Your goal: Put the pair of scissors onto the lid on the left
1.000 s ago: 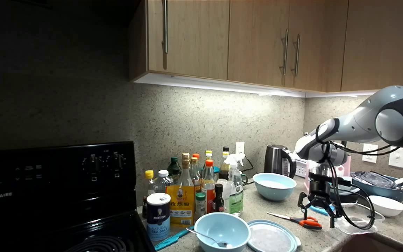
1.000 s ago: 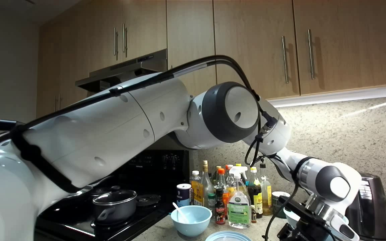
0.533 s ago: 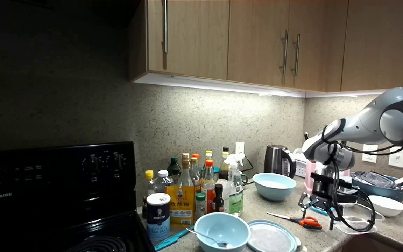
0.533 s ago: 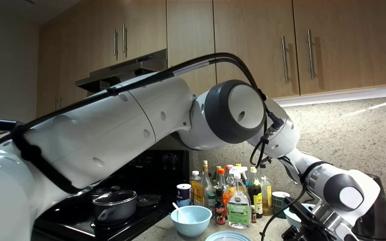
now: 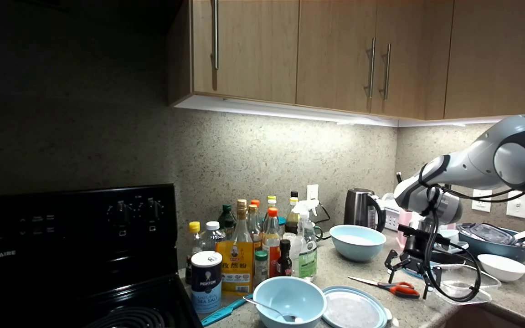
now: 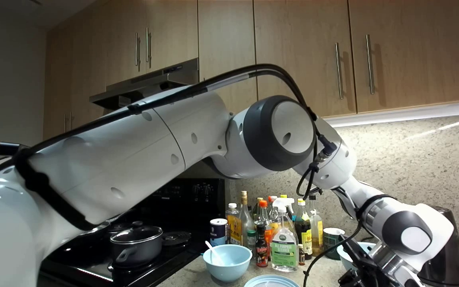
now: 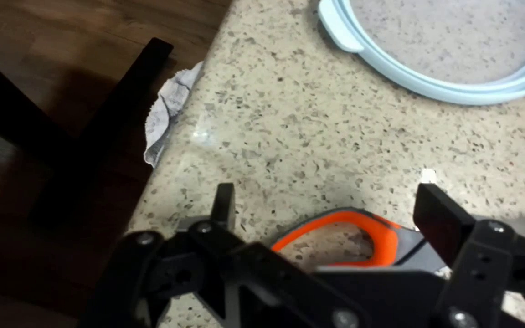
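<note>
Wide apart stand the jaws of the gripper (image 7: 327, 204), and they hold nothing. Beneath them, as an exterior view shows, the pair of scissors (image 5: 383, 285) lies flat on the counter (image 7: 280, 136). Just now the gripper has turned a little in that view, while the scissors stayed at their place. For the task this means, in my judgement, that the picking is being prepared but is not yet done.

In the same view the blades (image 5: 362, 281) point a little past nine o'clock, and the orange handles (image 5: 404, 290) between three and four. In the wrist view the long axis runs nearly from nine to three, with the blades to three; the fingers (image 7: 440, 221) stand along almost the same line. Closing so would, I think, press lengthwise, therefore some turn of the gripper may be needed. Whether a finger already touches the scissors, I cannot tell.

Farther out, in an exterior view, the lid (image 5: 352, 310) lies near the scissors at eight o'clock, apart from them. The near blue bowl (image 5: 308, 291) stands just beside it, toward nine; the far blue bowl (image 5: 358, 253) is at eleven from the scissors.
</note>
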Robot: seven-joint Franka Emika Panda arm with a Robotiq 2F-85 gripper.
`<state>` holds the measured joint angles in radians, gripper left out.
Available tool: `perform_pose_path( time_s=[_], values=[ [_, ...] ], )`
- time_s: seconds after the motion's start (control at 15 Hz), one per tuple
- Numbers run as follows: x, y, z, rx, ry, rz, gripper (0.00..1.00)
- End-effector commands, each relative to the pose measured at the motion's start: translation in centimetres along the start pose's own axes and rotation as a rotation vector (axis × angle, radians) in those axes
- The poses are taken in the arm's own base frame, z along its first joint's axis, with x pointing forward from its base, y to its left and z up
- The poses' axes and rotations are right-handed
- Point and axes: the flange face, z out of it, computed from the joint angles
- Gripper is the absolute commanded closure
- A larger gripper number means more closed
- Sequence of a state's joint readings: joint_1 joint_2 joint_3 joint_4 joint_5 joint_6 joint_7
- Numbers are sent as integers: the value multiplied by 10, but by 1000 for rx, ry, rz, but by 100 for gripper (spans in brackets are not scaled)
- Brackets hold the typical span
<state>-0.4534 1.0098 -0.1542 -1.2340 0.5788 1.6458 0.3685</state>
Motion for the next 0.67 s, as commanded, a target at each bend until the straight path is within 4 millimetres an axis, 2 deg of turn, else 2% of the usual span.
perform_pose_path(
  time_s=[0.0,0.2,0.6],
  values=[
    [-2,5,0,114,36,158,0],
    [1,10,1,200,80,274,0],
    [-13,25,-8,385,169,455,0]
  ],
)
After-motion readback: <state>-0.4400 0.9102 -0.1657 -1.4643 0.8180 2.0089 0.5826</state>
